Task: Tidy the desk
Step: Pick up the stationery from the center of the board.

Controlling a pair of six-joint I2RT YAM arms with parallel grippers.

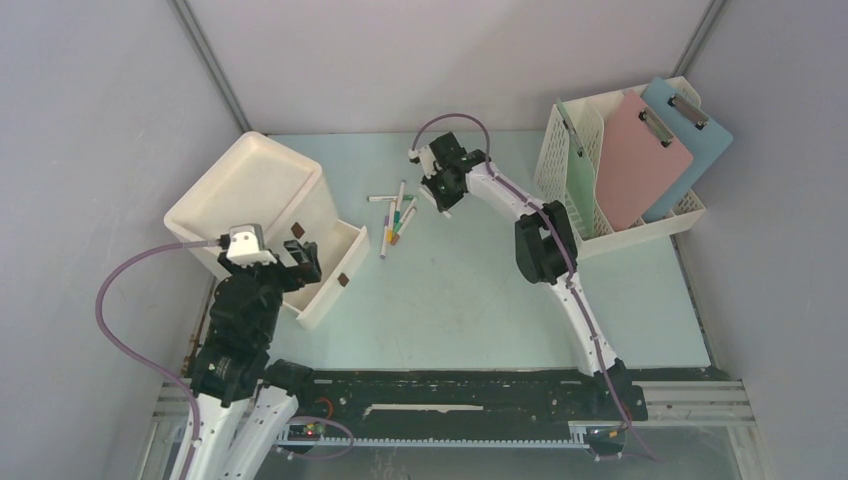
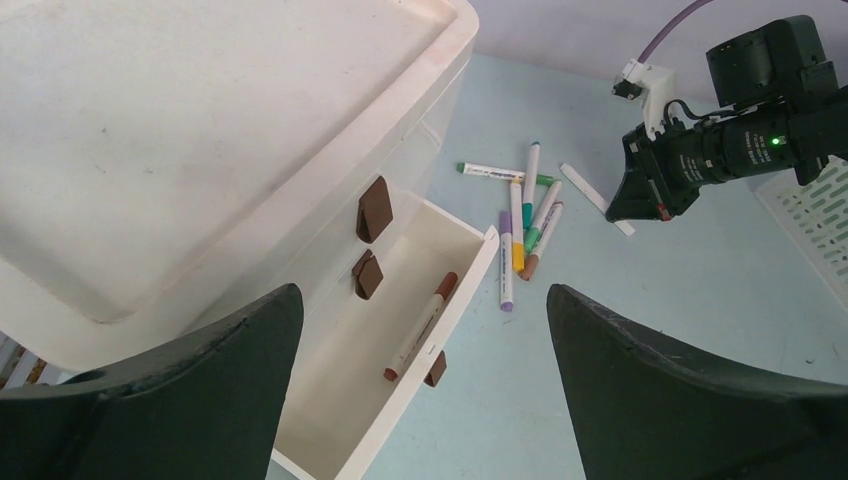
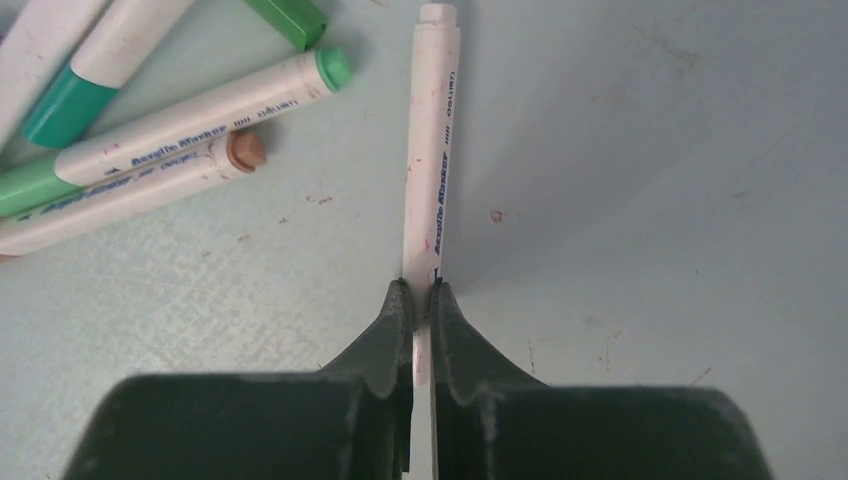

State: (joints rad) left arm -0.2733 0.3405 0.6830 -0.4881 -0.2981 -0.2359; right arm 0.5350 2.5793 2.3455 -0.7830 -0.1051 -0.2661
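The desk (image 1: pixel 470 300) is a pale mint-green tabletop. Several markers (image 1: pixel 395 215) lie loose in a cluster at its middle back; they also show in the left wrist view (image 2: pixel 525 225). My right gripper (image 1: pixel 440 195) is low at the cluster's right edge, shut on a white marker (image 3: pixel 430 150) that lies along the desk; its jaws (image 3: pixel 420 300) pinch the barrel. My left gripper (image 2: pixel 422 295) is open and empty, hovering over the open drawer (image 2: pixel 340 400) of the white bin (image 1: pixel 250 190). A brown-capped marker (image 2: pixel 420 325) lies in the drawer.
A white perforated file rack (image 1: pixel 575 135) stands at the back right, holding a pink clipboard (image 1: pixel 640 160), a blue clipboard (image 1: pixel 690 130) and a green folder (image 1: pixel 580 190). Grey panels wall the desk. A black rail (image 1: pixel 450 385) runs along the front.
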